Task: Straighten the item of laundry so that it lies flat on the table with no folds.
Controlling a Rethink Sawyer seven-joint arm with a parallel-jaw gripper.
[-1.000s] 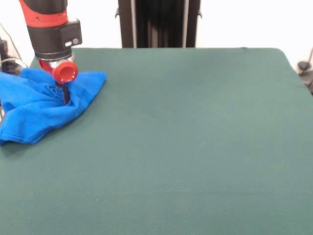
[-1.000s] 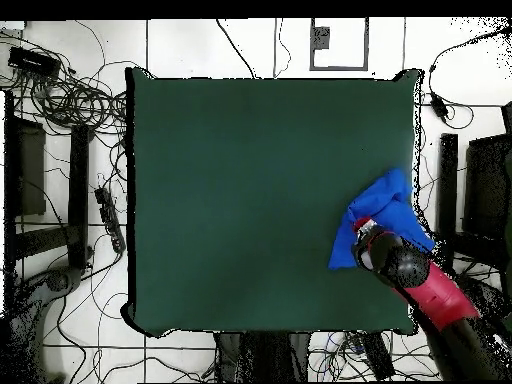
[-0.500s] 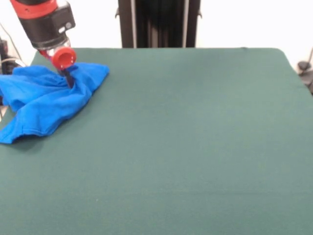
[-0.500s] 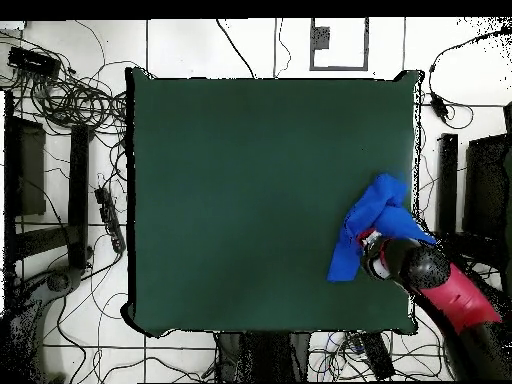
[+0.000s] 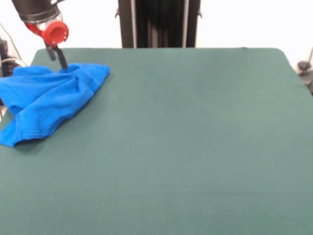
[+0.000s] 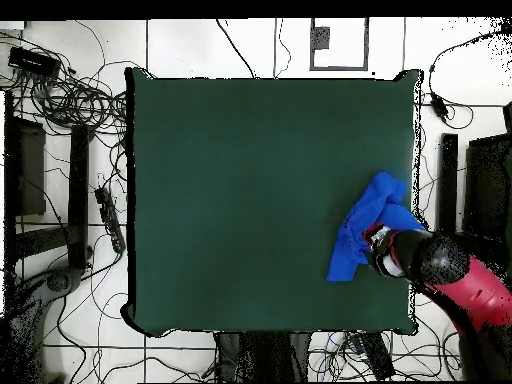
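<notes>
Front view: your claw (image 5: 62, 62) hangs over the far edge of the blue T-shirt (image 5: 49, 100), its dark tips above the cloth, with the bunched ridge directly beneath. The tips appear spread apart there, so you are not grasping the shirt. The garment spreads away from the claw toward the camera, crumpled and folded over itself, at a corner of the green worktop (image 5: 186, 137).

Overhead view: the claw (image 6: 378, 243) sits at the shirt (image 6: 362, 232) beside the worktop (image 6: 250, 190) edge; the arm covers the tips, so the release cannot be confirmed here. Part of the cloth lies at the very border.

Risks, as judged: the claw holds no fabric, so a lift or drag now would leave the shirt behind. Pulling toward the near edge could carry the shirt off the worktop. Gathered layers may come along together and keep the folds.

Count: one shirt, one claw, one worktop.
</notes>
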